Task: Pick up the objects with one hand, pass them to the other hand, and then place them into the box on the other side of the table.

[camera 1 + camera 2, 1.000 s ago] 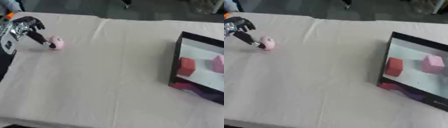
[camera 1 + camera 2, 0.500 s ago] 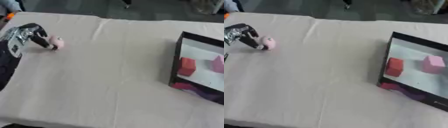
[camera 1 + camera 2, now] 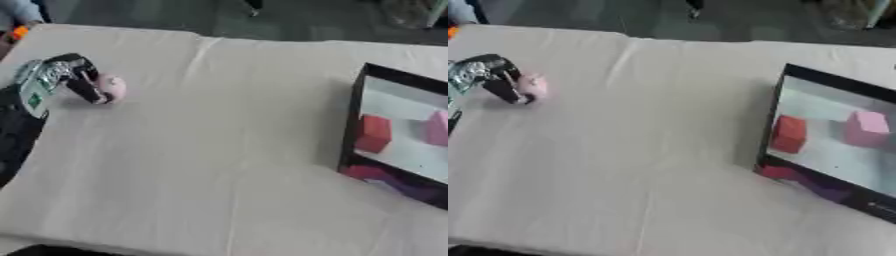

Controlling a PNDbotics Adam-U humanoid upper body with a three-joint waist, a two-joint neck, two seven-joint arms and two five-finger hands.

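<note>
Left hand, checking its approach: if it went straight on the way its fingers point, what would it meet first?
The pink ball. The left hand has its fingers curled against it already, though actual contact is hard to confirm.

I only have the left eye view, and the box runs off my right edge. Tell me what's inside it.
Observer: The right eye view shows the pink block whole. It stands in the box, apart from the red block.
Operator: Now follow the box's near wall past my edge.
Observer: It carries on to the right, with a small pale mark on it.
</note>
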